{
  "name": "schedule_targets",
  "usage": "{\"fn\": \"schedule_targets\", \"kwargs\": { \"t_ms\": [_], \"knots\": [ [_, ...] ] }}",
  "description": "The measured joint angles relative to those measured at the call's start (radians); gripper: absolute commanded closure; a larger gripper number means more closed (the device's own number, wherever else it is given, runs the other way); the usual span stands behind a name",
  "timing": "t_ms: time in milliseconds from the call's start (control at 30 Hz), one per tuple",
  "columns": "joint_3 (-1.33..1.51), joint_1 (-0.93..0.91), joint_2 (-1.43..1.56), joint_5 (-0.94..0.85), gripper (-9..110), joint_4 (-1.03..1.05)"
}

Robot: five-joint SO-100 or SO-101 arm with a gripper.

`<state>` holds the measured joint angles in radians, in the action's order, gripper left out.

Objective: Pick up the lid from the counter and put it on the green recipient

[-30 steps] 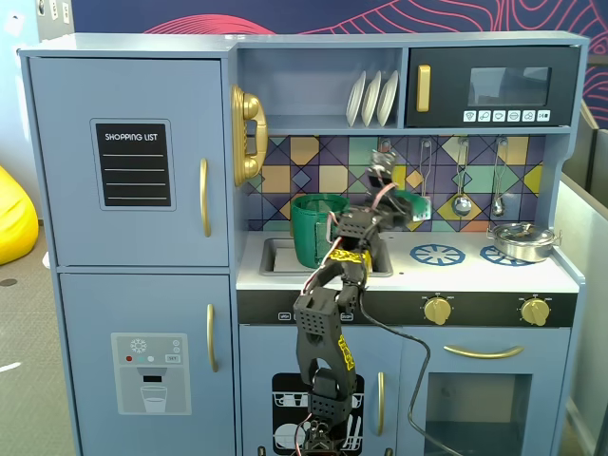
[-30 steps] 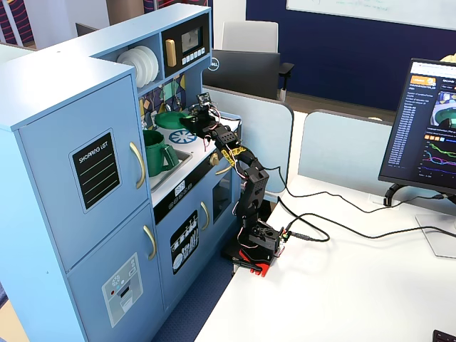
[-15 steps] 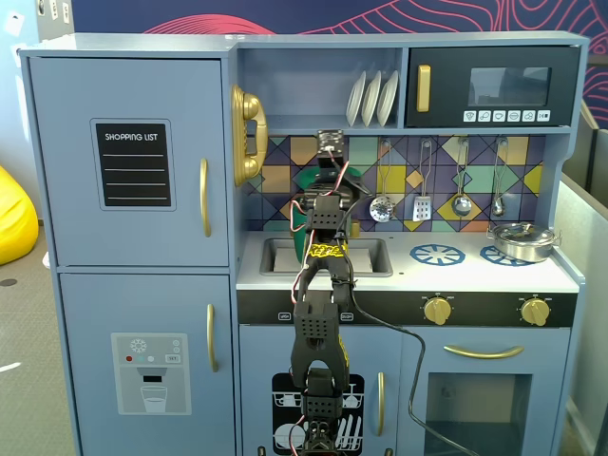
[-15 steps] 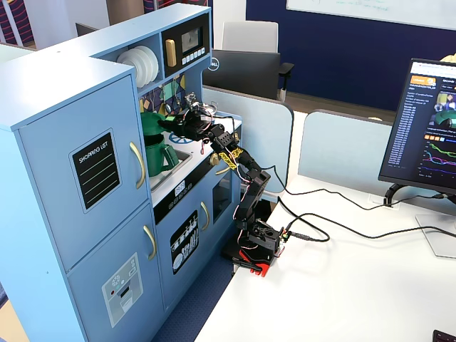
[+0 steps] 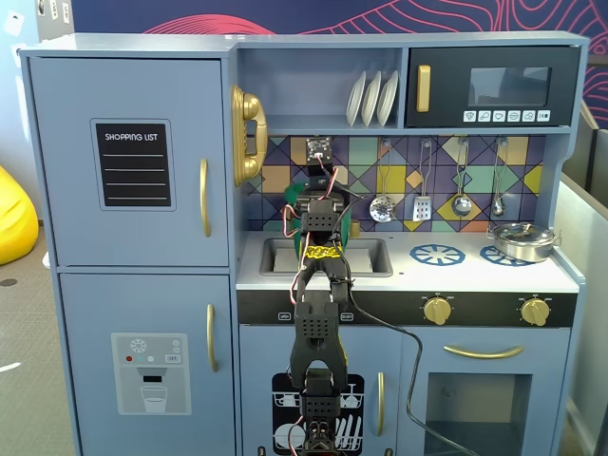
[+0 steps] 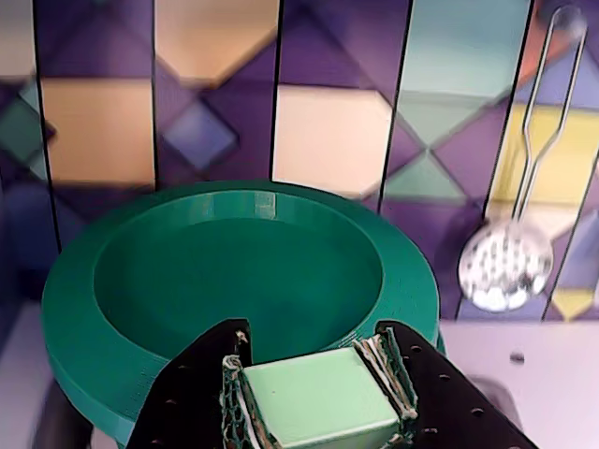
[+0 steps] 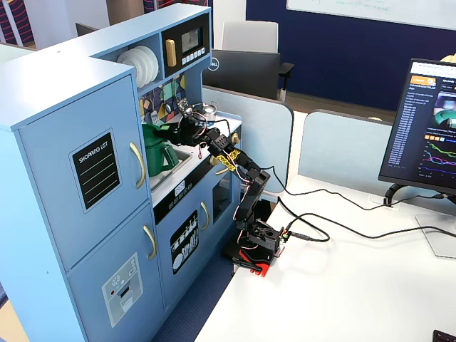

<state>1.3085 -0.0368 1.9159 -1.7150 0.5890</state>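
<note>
We have swung the lid point(image 6: 234, 271), its handle clamped between the fingers point(image 6: 388, 365), leftward over the green recipient point(image 7: 158, 148), so lowering comes next.

office, desk point(image 7: 370, 285), monitor point(image 7: 422, 128), toy kitchen point(image 7: 78, 178)

The toy kitchen's pale desk point(image 5: 475, 275) carries a sunken sink point(image 5: 370, 255) at its left end, two blue spoked burner rings point(image 5: 436, 254) printed to the right, and a shiny silver pot point(image 5: 518, 240) on the far-right ring.
</note>
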Motion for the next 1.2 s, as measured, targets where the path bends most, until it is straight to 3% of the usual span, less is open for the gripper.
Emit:
{"fn": "schedule_targets", "kwargs": {
  "t_ms": [633,867,1000,1200],
  "knots": [
    [0.069,-0.049,0.025,0.005,102,-0.028],
    [0.133,-0.052,0.074,0.028,69,-0.029],
    [0.117,-0.078,0.071,0.064,63,-0.087],
    [-0.084,-0.084,0.0,0.087,66,-0.124]
  ]
}}
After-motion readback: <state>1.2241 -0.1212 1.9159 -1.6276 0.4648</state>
